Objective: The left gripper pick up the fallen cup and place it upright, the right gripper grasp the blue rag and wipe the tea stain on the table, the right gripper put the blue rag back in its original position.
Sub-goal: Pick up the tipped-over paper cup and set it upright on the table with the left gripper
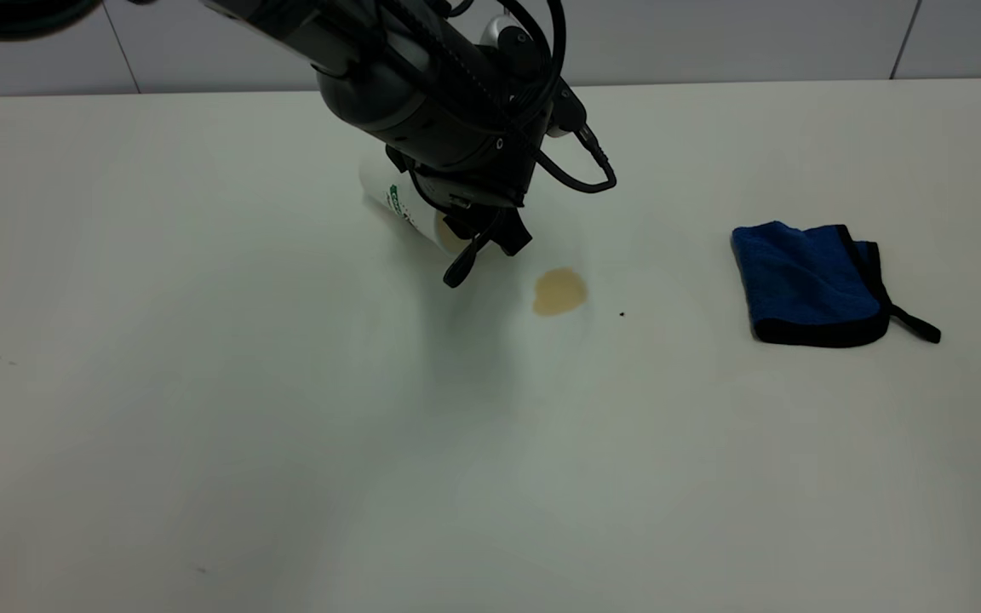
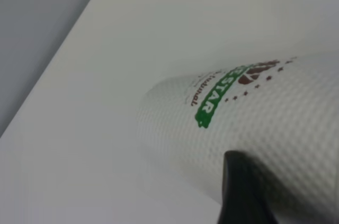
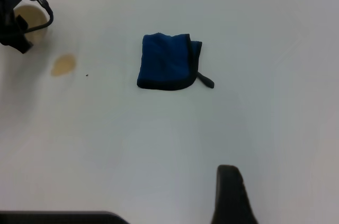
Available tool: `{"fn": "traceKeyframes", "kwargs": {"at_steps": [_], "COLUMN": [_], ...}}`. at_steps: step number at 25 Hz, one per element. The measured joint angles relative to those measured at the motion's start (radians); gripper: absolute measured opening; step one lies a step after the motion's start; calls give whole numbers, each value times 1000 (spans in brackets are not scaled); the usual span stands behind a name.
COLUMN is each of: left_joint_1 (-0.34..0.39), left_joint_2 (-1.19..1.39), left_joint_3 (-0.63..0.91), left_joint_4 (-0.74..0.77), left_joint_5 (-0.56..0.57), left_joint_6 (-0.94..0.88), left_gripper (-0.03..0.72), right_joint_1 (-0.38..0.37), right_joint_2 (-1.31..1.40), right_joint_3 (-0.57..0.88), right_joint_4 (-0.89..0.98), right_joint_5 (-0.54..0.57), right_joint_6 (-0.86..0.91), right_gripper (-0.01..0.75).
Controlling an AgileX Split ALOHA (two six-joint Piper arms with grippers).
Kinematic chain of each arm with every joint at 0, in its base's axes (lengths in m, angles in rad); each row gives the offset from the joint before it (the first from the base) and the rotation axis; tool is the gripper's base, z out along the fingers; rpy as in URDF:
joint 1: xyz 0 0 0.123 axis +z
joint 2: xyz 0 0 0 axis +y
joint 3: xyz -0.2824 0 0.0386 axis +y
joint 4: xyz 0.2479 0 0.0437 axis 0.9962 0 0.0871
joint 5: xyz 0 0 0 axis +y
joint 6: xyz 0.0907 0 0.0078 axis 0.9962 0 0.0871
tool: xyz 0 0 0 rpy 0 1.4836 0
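At the left of the white table [image 1: 158, 426], the left gripper [image 1: 478, 247] has its black fingers at the mouth end of the fallen cup [image 1: 397, 203], one finger outside the rim and reaching toward the tabletop; the exterior view suggests the fingers straddle the rim, but whether they have closed on it cannot be told. The left wrist view shows one fingertip [image 2: 241, 192] laid against the cup's dimpled white wall, with its green logo band in sight. The first step, picking up and righting the cup, appears to be in hand and not yet done. The cup lies tilted, base toward the far left of the table and mouth toward the near right, so its long axis runs diagonally and the open end points at the tea stain [image 1: 559, 291], which sits just beside it. The next move likely calls for a firm hold at the rim, then a lift and rotation to bring the base down onto the table. Farther right, past a tiny black speck [image 1: 622, 314], the blue rag [image 1: 806, 285] lies folded and untouched, well apart from the stain. The right gripper is above the near part of the table, looking down on the rag; only one fingertip [image 3: 230, 197] shows, so its opening cannot be judged.
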Motion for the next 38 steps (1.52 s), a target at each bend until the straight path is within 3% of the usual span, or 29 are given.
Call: {"fn": "traceKeyframes", "kwargs": {"at_steps": [3, 8, 11, 14, 18, 26, 30, 33, 38], "left_joint_1": [0, 0, 0, 4, 47, 254, 353, 408, 437], "left_joint_2": [8, 8, -15, -75, -214, -358, -349, -333, -278], "left_joint_3": [0, 0, 0, 0, 0, -18, -28, -32, -37], "left_joint_4": [47, 71, 41, -86, -378, -1152, -1486, -1606, -1627], "left_joint_5": [31, 120, 160, 150, 100, 146, 177, 184, 196], "left_joint_6": [-58, -53, 6, 128, 388, 1068, 1308, 1375, 1389], "left_gripper": [368, 93, 19, 4, 4, 3, 3, 3, 3], "right_joint_1": [0, 0, 0, 0, 0, 0, 0, 0, 0], "right_joint_2": [0, 0, 0, 0, 0, 0, 0, 0, 0], "right_joint_3": [0, 0, 0, 0, 0, 0, 0, 0, 0], "right_joint_4": [0, 0, 0, 0, 0, 0, 0, 0, 0], "right_joint_5": [0, 0, 0, 0, 0, 0, 0, 0, 0], "right_joint_6": [0, 0, 0, 0, 0, 0, 0, 0, 0], "right_gripper": [534, 534, 534, 534, 534, 534, 534, 534, 534]}}
